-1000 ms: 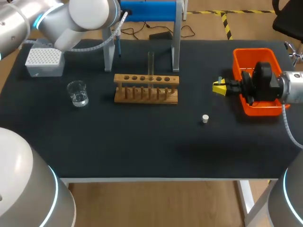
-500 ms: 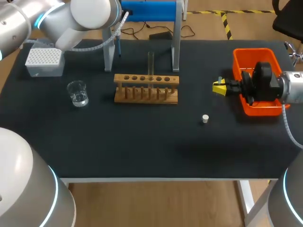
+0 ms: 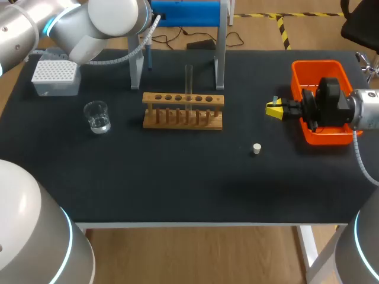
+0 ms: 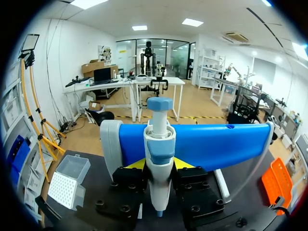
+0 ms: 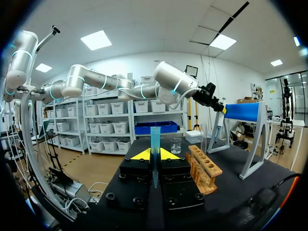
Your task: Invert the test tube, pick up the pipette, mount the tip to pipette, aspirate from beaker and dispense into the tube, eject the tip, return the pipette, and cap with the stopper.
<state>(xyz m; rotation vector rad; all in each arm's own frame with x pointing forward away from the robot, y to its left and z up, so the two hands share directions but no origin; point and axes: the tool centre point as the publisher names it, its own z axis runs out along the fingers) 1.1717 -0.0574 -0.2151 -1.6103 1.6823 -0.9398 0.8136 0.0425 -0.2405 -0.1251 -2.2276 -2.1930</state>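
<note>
Tube (image 3: 189, 80) stands upright in rack (image 3: 183, 112), mid-table. Pipette (image 4: 160, 159) hangs on blue stand (image 4: 216, 144) behind the rack. Left gripper (image 4: 159, 164) is closing on the pipette body from both sides. Right gripper (image 5: 154, 155) is clamped on a blue tip (image 5: 155, 142) and hovers just beside orange bin (image 3: 320, 66), well apart from the rack. Stopper (image 3: 256, 148) lies loose on table (image 3: 177, 177) between rack and bin, nearer the front edge. Beaker (image 3: 97, 116), some liquid in it, sits left of the rack. Tip box (image 3: 55, 77) is behind it near the far-left corner.
</note>
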